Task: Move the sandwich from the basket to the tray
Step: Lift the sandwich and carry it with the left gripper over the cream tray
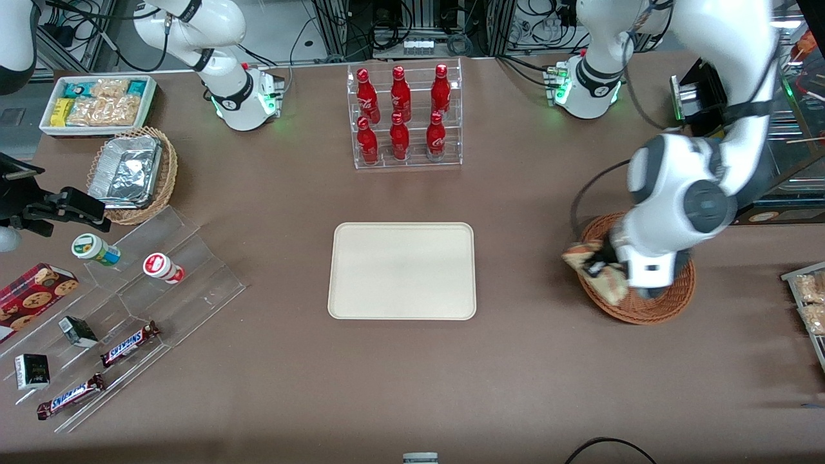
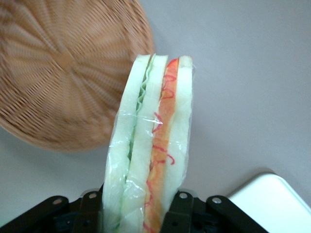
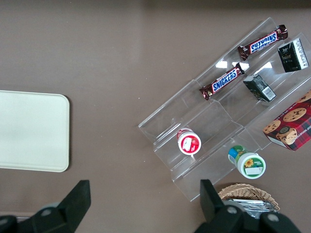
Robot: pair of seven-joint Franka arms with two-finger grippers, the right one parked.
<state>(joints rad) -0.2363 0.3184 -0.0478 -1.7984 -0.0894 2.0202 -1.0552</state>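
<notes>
Snickers bars [image 1: 129,343] line a clear rack as the working arm's hand [image 2: 141,213] clenches a film-wrapped sandwich [image 2: 148,145], lifted clear of the ribbed wicker basket [image 2: 63,73] toward the smooth, low-rimmed tray [image 1: 402,270]. Carrying it level and lowering it flat onto the tray should keep the soft bread from crushing.

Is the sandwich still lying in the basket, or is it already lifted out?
Lifted out: the gripper is shut on the sandwich, held above the table at the basket rim. The tray is bare.
</notes>
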